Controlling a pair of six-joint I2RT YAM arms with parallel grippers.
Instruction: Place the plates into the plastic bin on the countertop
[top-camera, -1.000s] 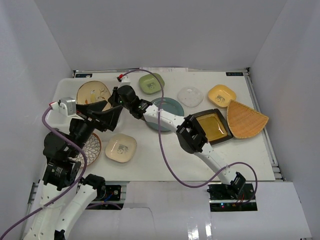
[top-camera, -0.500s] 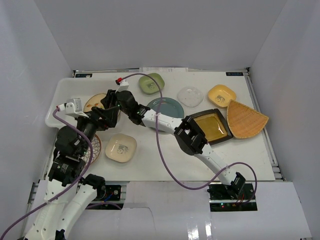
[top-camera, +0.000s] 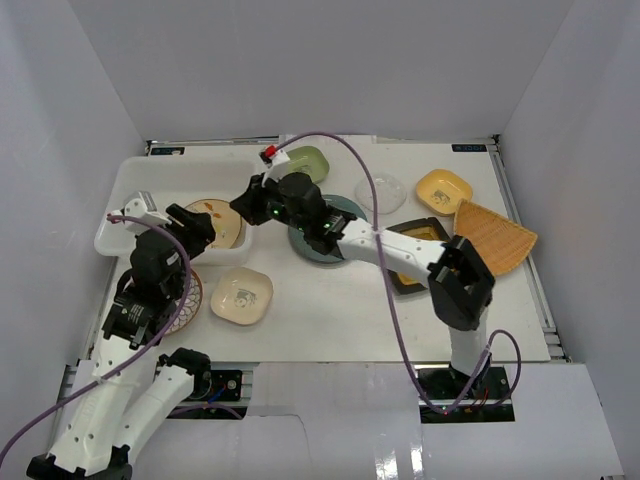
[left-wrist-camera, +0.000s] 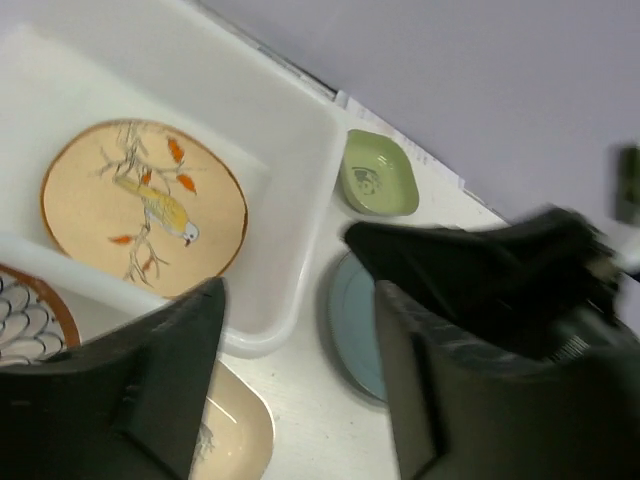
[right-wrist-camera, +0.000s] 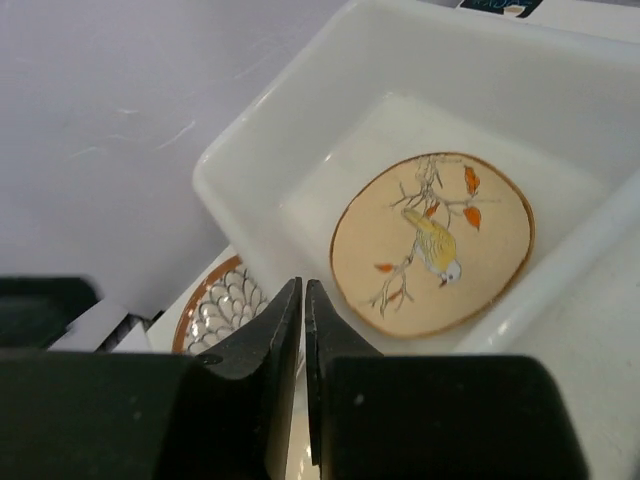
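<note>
**One plate in the bin, both grippers empty above it**

The bin (top-camera: 140, 185) is set at the far left of the countertop (top-camera: 330, 320). One plate has been placed: the bird plate (top-camera: 215, 222) is laid flat on the bin floor at its right end, which is judged to leave room for stacking.

The others are outside the bin, not yet placed:
- Well to its right are the fan plate (top-camera: 497, 240) and the black square plate (top-camera: 418, 237).
- Just right of it is the blue-grey plate (left-wrist-camera: 352, 320), partly covered by the right arm.
- Just in front of its near wall is the brown patterned plate (right-wrist-camera: 225, 305); whether they touch cannot be told.
- Near its front right corner is the cream square plate (top-camera: 242, 295).
- Beyond its far right corner is the green plate (top-camera: 305, 162).
- Well right again are the yellow plate (top-camera: 443, 190) and the clear plate (top-camera: 380, 192).

The left gripper (left-wrist-camera: 300, 290) is held over the bin's right end, fingers spread wide with nothing between them. The right gripper (right-wrist-camera: 303, 290) is held above the same end, fingers drawn almost together with only a sliver of gap and nothing gripped.

With both grippers empty, a fresh pick is judged due. Both arms are crowded at one end of the bin, so a knock between them is the risk.
</note>
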